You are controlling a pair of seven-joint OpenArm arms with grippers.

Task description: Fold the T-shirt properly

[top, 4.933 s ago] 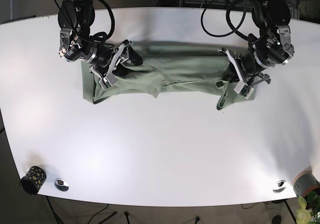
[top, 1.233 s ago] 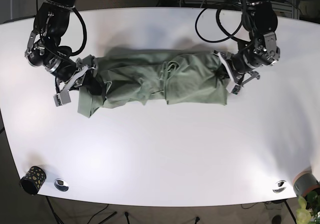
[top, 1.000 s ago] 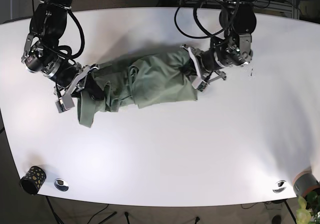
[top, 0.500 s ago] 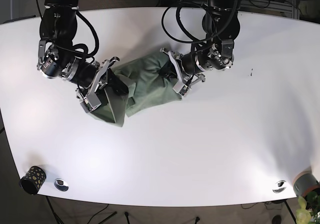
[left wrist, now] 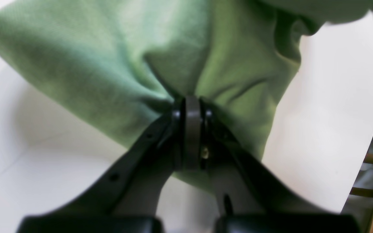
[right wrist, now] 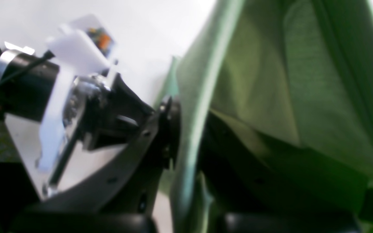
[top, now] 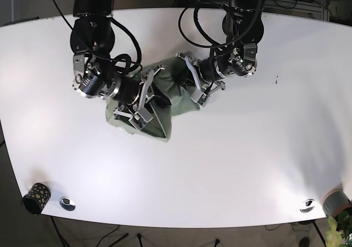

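In the base view we see the green T-shirt [top: 159,101] bunched into a compact heap near the middle of the white table [top: 231,164], a little toward the far edge, with both arms crowded over it. Our right gripper [top: 138,101], on that view's left, sits at the near-left part of the heap, and our left gripper [top: 197,84] meets the cloth at its right edge; the two are close together. We judge this to be the step of carrying one end of the shirt across the other to halve its length. In the left wrist view our left gripper [left wrist: 191,106] has its jaws together, clamped on a pinch of shirt [left wrist: 118,58] that fans out in creases from the tips, with bare table below and to the right. In the right wrist view, which is blurred, our right gripper [right wrist: 189,129] has a fold of shirt [right wrist: 287,90] running between its jaws, so we take it to be gripping that fold. Next, we think, the carried layer must be laid flat and square before either grip lets go, or the heap stays rumpled.
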